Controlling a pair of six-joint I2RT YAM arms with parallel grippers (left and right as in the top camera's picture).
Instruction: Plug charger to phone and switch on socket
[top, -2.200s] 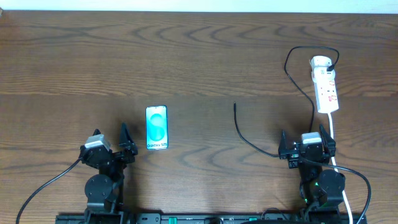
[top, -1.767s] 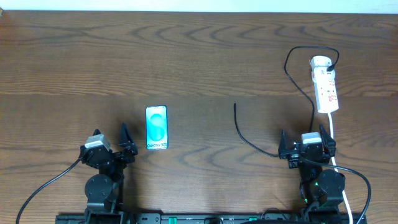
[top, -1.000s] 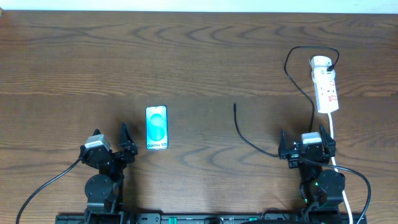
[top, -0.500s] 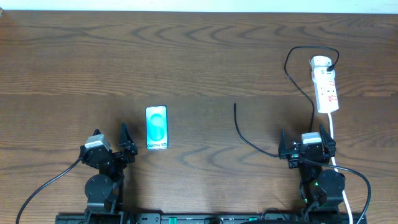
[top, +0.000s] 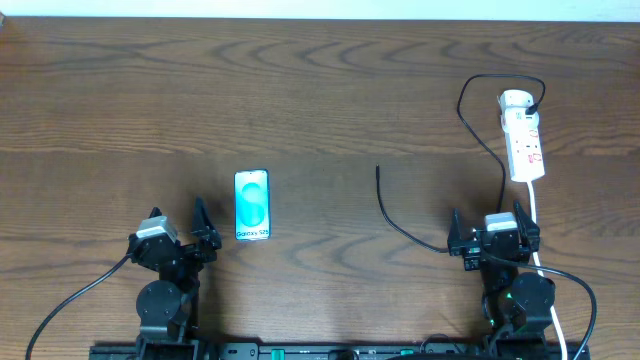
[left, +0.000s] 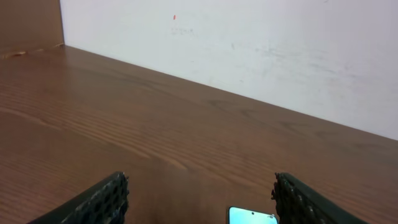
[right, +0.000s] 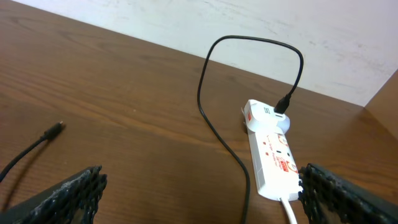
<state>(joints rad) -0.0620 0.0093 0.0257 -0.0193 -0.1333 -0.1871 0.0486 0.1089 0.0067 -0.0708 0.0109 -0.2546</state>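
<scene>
Right gripper (top: 487, 222) hangs well to the right of the phone (top: 252, 205), its jaws spread wide with nothing between them. Left gripper (top: 178, 218) sits just beside the phone's near left corner, also parted and empty.

The charger (top: 381, 207) lies loose on the table to the right of the phone. Its connector tip (top: 377, 170) is roughly level with the phone's far end and about midway between the phone and the right gripper. That last stretch of cable runs parallel to the phone's long axis, with the tip pointing away from the robot. From there the cable curves off toward the right gripper, so the right arm looks better placed to pick it up.

The socket (top: 524, 140) lies farthest right of the phone, its length also parallel to the phone's, with the charger's plug (right: 283, 104) seated in it.
</scene>
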